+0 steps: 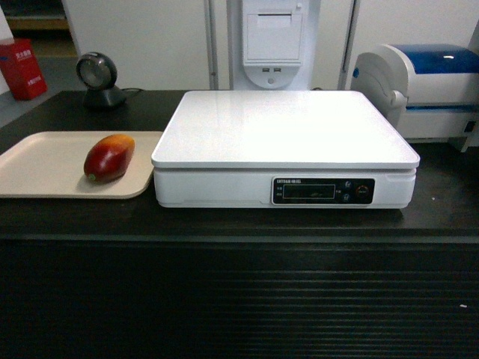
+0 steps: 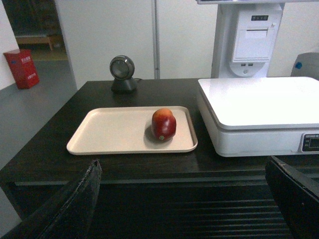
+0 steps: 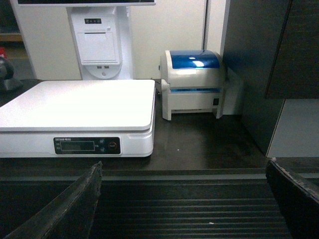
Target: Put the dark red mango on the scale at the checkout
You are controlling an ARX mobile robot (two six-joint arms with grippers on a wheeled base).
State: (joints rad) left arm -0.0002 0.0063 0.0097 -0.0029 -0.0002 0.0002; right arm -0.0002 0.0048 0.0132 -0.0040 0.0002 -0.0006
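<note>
The dark red mango (image 1: 109,158) lies on a beige tray (image 1: 45,166), left of the white scale (image 1: 284,138) on the black checkout counter (image 1: 239,224). In the left wrist view the mango (image 2: 164,124) rests at the tray's (image 2: 119,130) right end, beside the scale (image 2: 259,107). My left gripper (image 2: 182,169) is open and empty, held in front of the counter's ribbed panel, well short of the mango. In the right wrist view my right gripper (image 3: 182,169) is open and empty too, below the scale's (image 3: 79,107) front right corner. Neither gripper shows in the head view.
A round black scanner (image 1: 97,77) stands behind the tray. A white-and-blue printer (image 1: 423,86) sits right of the scale, and a white receipt terminal (image 1: 273,41) rises behind it. A dark cabinet (image 3: 269,55) stands beyond the printer.
</note>
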